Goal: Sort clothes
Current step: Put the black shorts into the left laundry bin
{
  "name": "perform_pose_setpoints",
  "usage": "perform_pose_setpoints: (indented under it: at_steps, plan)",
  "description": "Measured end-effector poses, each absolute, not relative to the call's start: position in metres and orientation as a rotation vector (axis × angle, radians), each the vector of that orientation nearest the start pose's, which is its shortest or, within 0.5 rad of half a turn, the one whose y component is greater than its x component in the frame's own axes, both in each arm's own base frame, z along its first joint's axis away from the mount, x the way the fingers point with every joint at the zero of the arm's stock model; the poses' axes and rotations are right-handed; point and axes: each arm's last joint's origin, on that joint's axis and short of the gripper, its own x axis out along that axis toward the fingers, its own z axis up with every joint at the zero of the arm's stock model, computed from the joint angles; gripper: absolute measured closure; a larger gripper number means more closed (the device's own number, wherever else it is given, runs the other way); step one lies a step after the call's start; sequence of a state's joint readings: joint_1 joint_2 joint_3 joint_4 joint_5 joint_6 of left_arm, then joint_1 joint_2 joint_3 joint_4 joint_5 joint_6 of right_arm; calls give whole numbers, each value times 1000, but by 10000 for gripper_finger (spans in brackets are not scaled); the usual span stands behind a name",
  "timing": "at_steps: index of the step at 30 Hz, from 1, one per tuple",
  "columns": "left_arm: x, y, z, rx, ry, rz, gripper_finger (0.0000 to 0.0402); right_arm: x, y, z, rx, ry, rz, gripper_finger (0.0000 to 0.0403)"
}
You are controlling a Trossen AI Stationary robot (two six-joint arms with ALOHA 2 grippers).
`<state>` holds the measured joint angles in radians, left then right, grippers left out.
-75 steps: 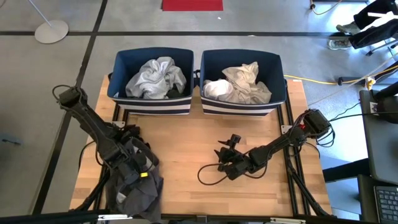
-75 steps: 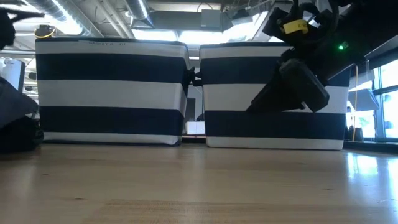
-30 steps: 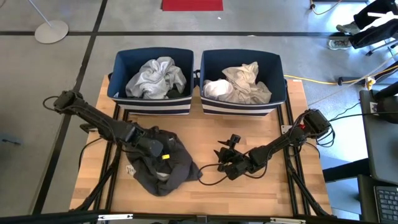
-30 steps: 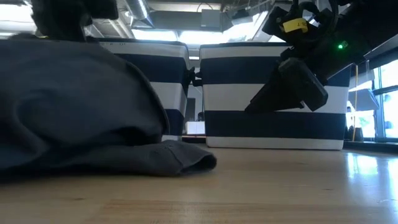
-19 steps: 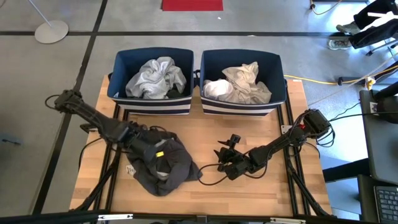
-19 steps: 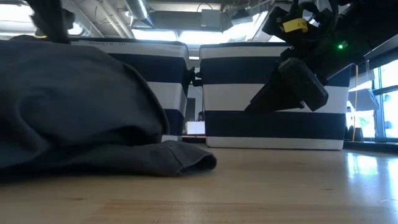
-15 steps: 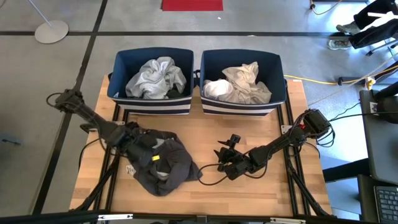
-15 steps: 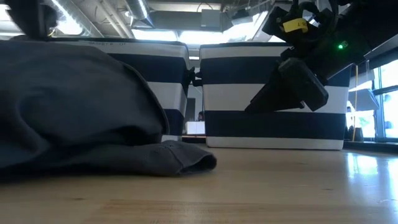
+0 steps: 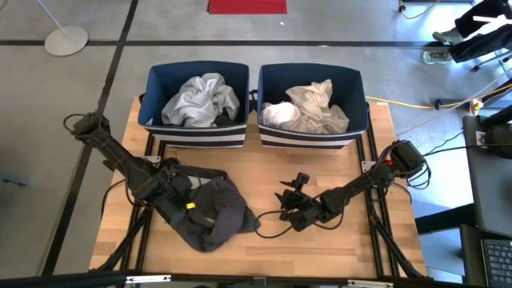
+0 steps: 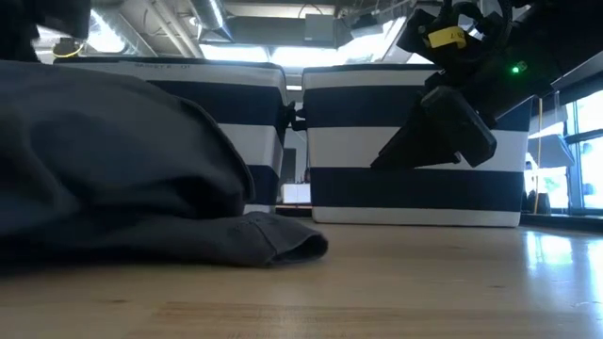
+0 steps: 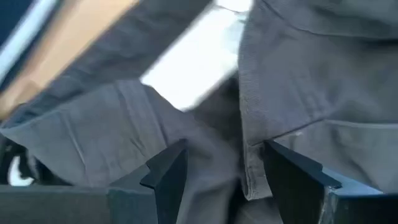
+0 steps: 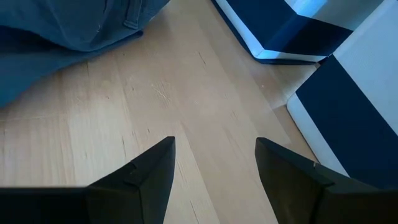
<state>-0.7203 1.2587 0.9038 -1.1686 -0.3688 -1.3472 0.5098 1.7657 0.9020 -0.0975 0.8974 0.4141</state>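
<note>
Wooden table: dark grey garment now lies heaped before left bin, newly delivered, unsorted. Left gripper open over it; right gripper open, idle beside.

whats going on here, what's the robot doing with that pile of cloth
The robot is sorting clothes. A crumpled dark grey fabric garment lies on the wooden table, in front of the two navy fabric bins with white stripes. The left gripper is open over the garment's left part, its fingers on either side of a fold of cloth. The right gripper waits open above bare table to the garment's right. The left bin holds light grey clothes; the right bin holds white and pale ones.
</note>
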Motion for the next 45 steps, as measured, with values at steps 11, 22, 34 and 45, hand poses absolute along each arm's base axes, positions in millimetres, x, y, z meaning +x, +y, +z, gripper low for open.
perform_pose_setpoints:
  at_steps: [11, 22, 34, 45]
  plan:
    - [142, -100, 171, -381, 1105, 719, 205, 295, 139, 145, -235, 639, -493, 180]
    - [142, -90, 123, -511, 984, 606, 210, 298, 141, 137, -234, 642, -490, 180]
    - [145, -92, 121, -422, 995, 492, 340, 299, 141, 132, -244, 649, -484, 180]
    - [162, -109, 123, -469, 888, 137, 396, 299, 141, 132, -248, 651, -481, 180]
